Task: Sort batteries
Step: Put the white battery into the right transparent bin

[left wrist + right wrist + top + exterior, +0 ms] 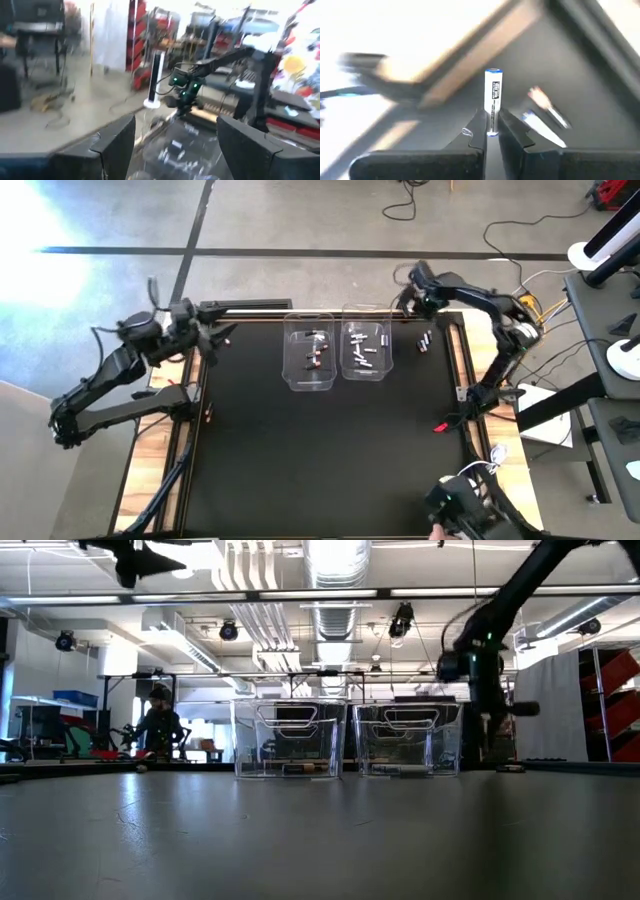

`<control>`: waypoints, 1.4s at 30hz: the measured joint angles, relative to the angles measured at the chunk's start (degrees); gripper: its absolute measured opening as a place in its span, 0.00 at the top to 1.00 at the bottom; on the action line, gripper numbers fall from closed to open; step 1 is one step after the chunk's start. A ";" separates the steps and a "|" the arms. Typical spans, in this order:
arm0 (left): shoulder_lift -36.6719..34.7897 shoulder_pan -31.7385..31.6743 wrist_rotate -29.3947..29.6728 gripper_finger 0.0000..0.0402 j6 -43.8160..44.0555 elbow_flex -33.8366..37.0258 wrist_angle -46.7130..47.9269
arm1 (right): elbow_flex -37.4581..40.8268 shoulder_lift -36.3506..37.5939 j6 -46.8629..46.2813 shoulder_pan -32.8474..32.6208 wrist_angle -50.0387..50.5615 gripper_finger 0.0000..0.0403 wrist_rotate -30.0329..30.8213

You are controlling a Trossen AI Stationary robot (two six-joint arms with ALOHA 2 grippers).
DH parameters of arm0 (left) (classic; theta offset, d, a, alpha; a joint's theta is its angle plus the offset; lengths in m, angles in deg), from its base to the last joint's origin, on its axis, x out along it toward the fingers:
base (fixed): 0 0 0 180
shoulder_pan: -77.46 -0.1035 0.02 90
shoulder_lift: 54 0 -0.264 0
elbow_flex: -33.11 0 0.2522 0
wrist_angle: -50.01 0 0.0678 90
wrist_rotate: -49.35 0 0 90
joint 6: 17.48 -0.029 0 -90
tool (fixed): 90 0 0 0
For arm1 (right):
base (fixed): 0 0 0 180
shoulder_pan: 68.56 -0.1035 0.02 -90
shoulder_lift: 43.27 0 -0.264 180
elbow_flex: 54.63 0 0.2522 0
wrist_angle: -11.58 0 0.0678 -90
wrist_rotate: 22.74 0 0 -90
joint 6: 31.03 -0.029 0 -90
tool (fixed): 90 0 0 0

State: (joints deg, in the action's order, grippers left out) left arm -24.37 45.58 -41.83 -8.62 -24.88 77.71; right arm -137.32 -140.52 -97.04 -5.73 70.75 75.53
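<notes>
High view. Two clear bins stand side by side at the far middle of the black table [320, 460]. The left bin [309, 359] holds about three dark, red-tinted batteries [318, 357]. The right bin [365, 351] holds about six silvery-white batteries [366, 352]. Two or three loose batteries [424, 342] lie on the mat just right of the right bin; the exact count is not readable. One small red item [440, 426] lies near the table's right edge, identity unclear. The right pincer [408, 298] sits at the far right corner of the table, beyond the right bin. The left pincer [222, 335] waits at the far left corner, well apart from the bins.

Low view. Both bins show side by side, contents lying on their floors. The right arm [487, 650] comes down just right of the right bin. A person [160, 725] sits far back in the room.

Left wrist view. The left pincer's own fingers [116, 142] stand wide apart with nothing between them. The right arm shows beyond them.

Right wrist view. The right pincer [492, 131] is clamped on the lower end of one silvery-white battery with a blue band [493, 97], which stands up between the fingertips. Two blurred loose batteries [542, 111] lie on the mat beside it.
</notes>
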 joint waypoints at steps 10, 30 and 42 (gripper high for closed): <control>-6.60 0.00 -17.64 0.38 -5.35 -0.02 -11.42 | -0.17 18.66 52.06 -21.70 -4.38 0.95 -4.00; -6.72 0.00 -14.79 0.43 5.01 -1.62 -12.25 | -18.87 -10.85 77.71 -36.84 13.69 0.95 -9.80; -8.28 0.00 -14.69 0.43 6.67 -1.14 -10.25 | -22.44 -18.57 80.08 -35.52 13.92 0.94 -10.79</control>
State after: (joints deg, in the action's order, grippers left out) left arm -32.65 45.58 -56.52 -1.95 -26.01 67.46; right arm -159.76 -159.08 -16.96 -41.25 84.67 64.74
